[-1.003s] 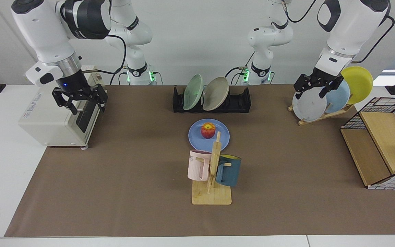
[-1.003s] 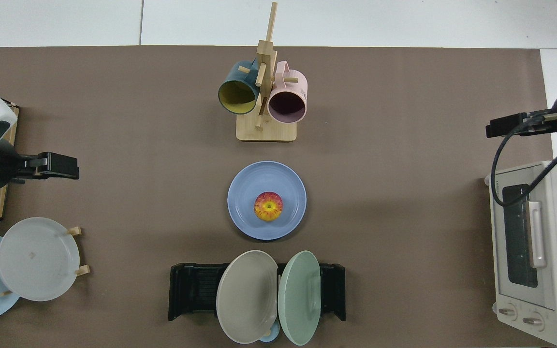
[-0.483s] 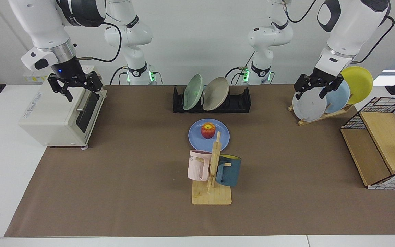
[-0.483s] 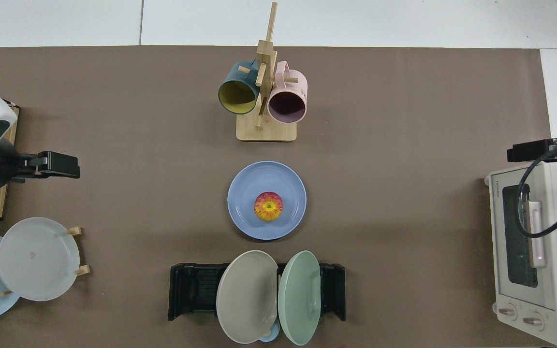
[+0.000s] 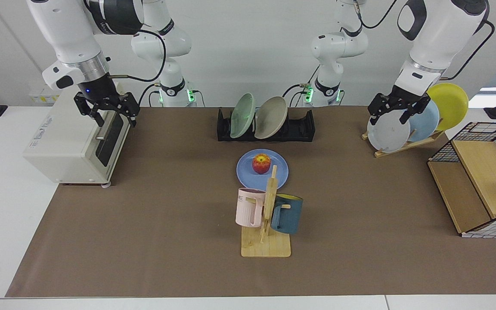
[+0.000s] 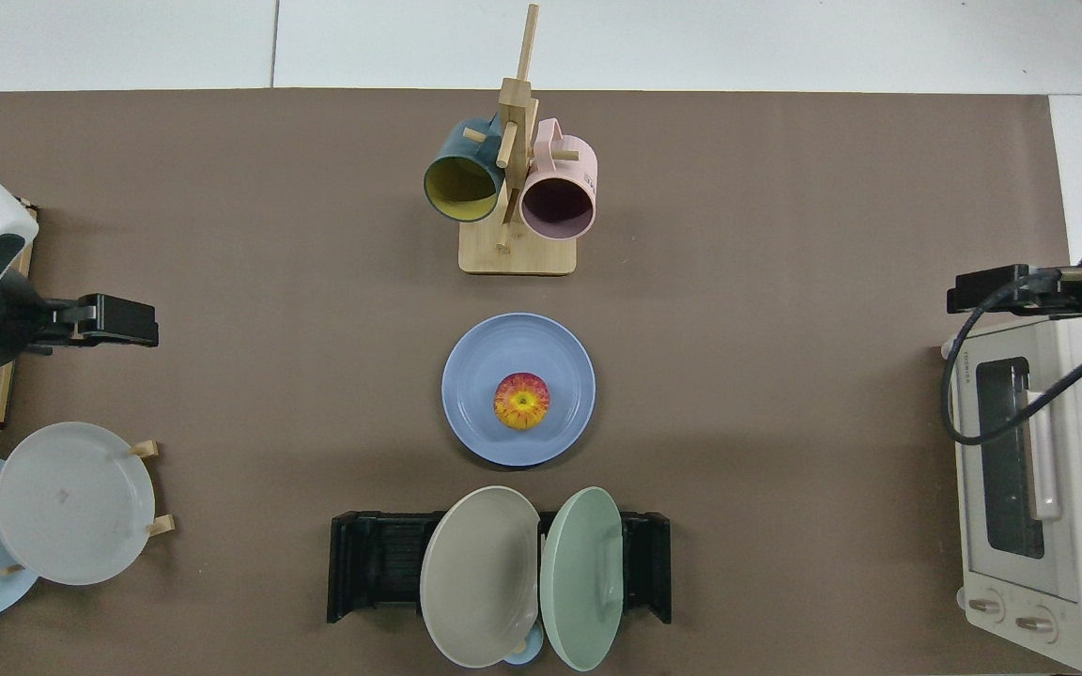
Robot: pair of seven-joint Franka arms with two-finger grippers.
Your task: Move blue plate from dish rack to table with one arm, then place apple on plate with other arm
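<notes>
Right tool point(image 5: 112, 115) apart | left tool point(image 5: 398, 112) apart | apple point(image 5: 261, 163) on blue plate point(image 5: 248, 170)

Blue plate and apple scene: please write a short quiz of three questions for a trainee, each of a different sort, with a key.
1. True or false: the apple lies on the blue plate.
2. Where does the blue plate stand? A) in the dish rack; B) flat on the table, between the dish rack and the mug stand; C) on the toaster oven.
3. Fill in: the left tool hangs in front of the wooden plate stand, and the right tool hangs above the ____.

Key
1. True.
2. B.
3. Toaster oven. Both tools are open and hold nothing.
</notes>
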